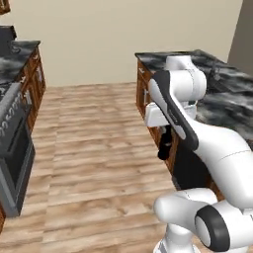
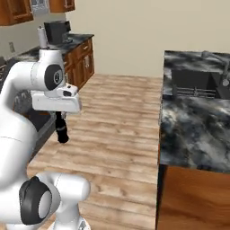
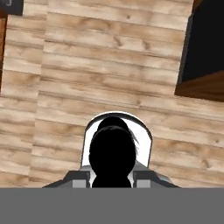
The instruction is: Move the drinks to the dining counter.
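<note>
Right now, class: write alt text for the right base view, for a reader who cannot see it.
The white arm holds its shut gripper pointing down over the wood floor, left of the dining counter with its sunken sink.

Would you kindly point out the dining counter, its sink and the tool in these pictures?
dining counter (image 2: 188, 130): right base view, bare marbled top near its front edge.
sink (image 2: 193, 83): right base view, dark sunken basin.
tool (image 2: 61, 134): right base view, white hand with a dark bottle hanging below.

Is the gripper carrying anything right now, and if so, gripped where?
Yes. The gripper is shut on a small dark bottle, apparently a drink, hanging beneath the hand over the wood floor. The hold looks to be at its upper end; its label cannot be made out.
</note>
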